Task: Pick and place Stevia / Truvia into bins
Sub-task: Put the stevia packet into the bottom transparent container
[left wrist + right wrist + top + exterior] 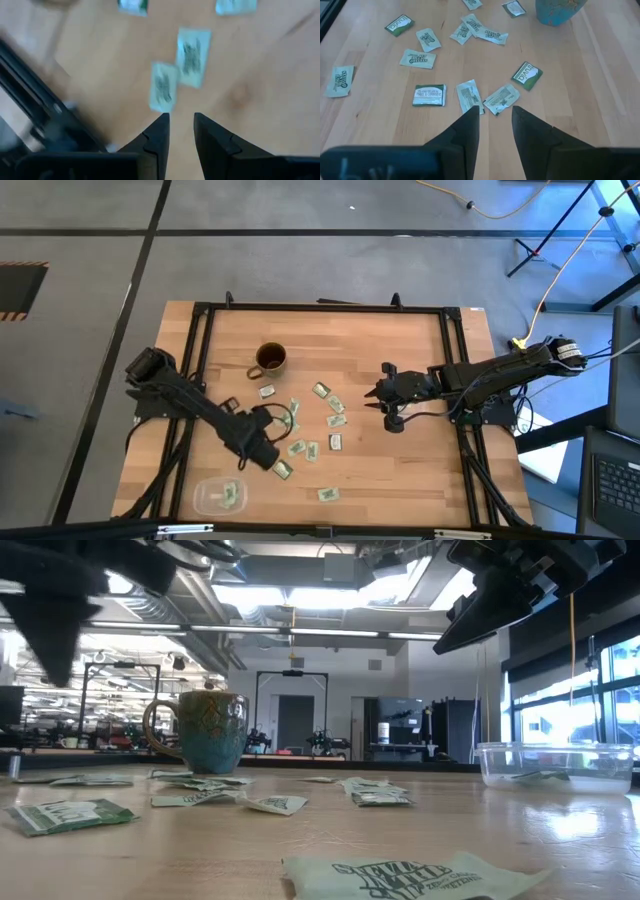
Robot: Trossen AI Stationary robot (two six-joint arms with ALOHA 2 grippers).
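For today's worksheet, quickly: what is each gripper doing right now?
Left gripper: jaws apart, holding nothing, above loose sachets.
Right gripper: jaws apart, empty, over the table.

Only the mug (271,359) stands tall among flat sachets (336,420).

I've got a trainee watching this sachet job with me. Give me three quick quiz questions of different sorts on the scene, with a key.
1. True or false: the shallow clear plastic bin already holds at least one small green-and-white paper sachet.
2. Multiple choice: the teal ceramic mug stands A) inside the bin, B) on the light wooden table, C) in a tool.
3. Fill in: the right tool hovers with its fingers ____ above loose sachets.

Key: 1 true; 2 B; 3 open.
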